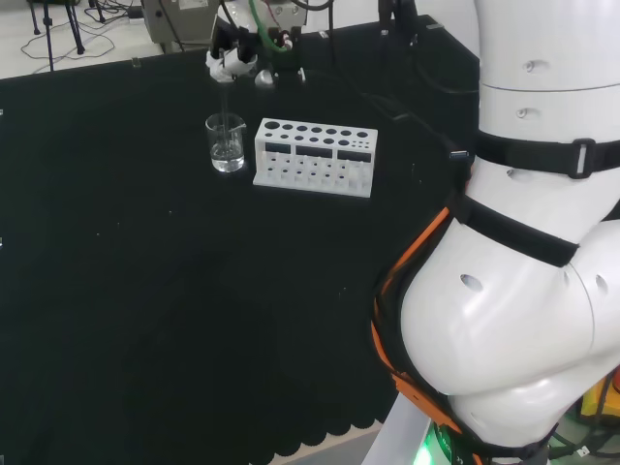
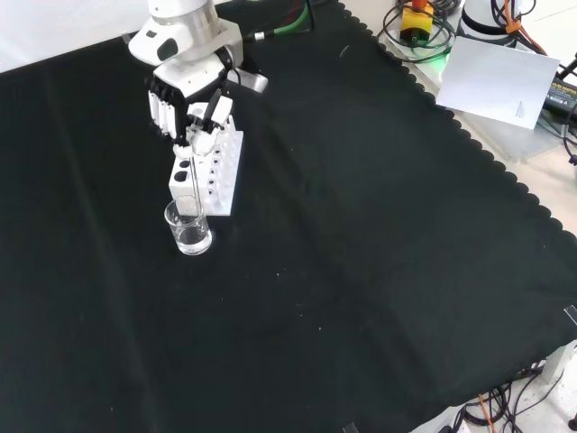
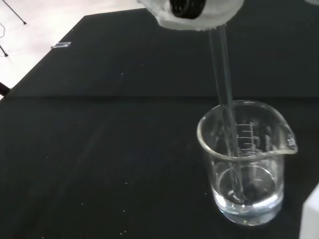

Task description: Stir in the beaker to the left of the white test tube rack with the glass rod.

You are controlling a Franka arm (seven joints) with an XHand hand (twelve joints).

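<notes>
Rod tip sitting in the beaker, stirring step in hand.

I am seeing the hand [image 2: 185, 99] with its fingers [image 2: 162, 110] curling round the top of the glass rod [image 3: 227, 114], pinching it. The rod is hanging almost straight down from the fingers, its long axis near upright, and its lower end is resting inside the beaker [image 3: 246, 162], close to the bottom. The beaker is standing directly below the fingers on the surface [image 2: 361, 271], with the white test tube rack [image 2: 212, 162] just beside it. I am judging that the stir must stay a small circle within the glass wall; open cloth is lying on every side but the rack's.
</notes>
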